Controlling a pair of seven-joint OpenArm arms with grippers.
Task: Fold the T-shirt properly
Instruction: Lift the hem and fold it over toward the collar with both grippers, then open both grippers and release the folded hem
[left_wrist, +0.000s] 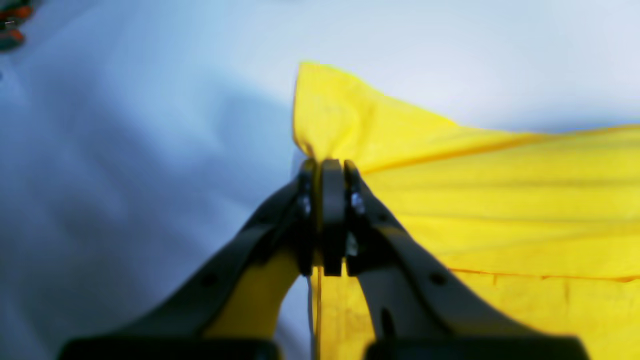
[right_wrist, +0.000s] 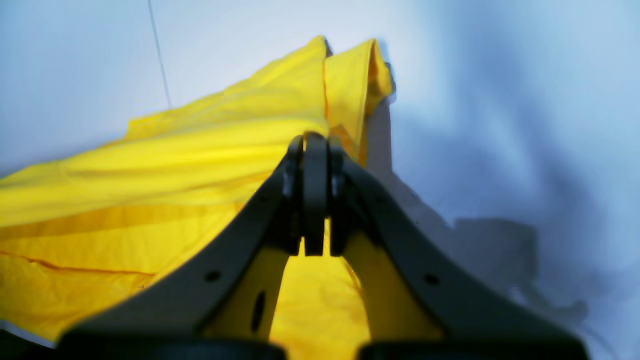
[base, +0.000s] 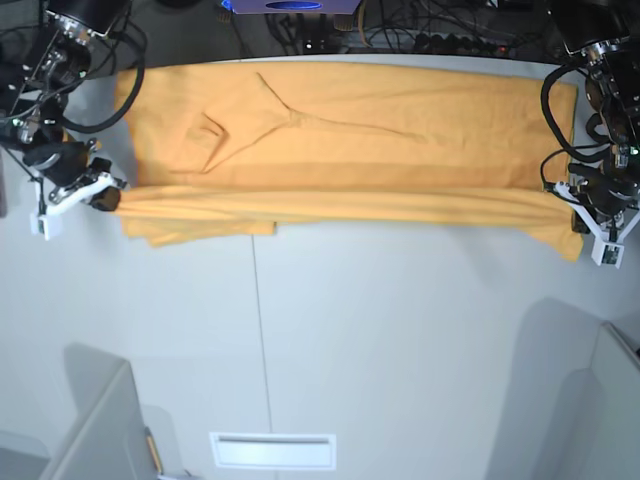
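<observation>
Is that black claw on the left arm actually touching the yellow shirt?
Touching. In the left wrist view the left gripper is shut with a pinch of the T-shirt bunched between its closed tips.

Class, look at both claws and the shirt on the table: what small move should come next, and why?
Probably both claws should carry the pinched edge on across the T-shirt toward its far edge, then lower it. The left claw and right claw are each shut on one end of the lifted fold, which in the base view sits only partway over the flat cloth.
</observation>
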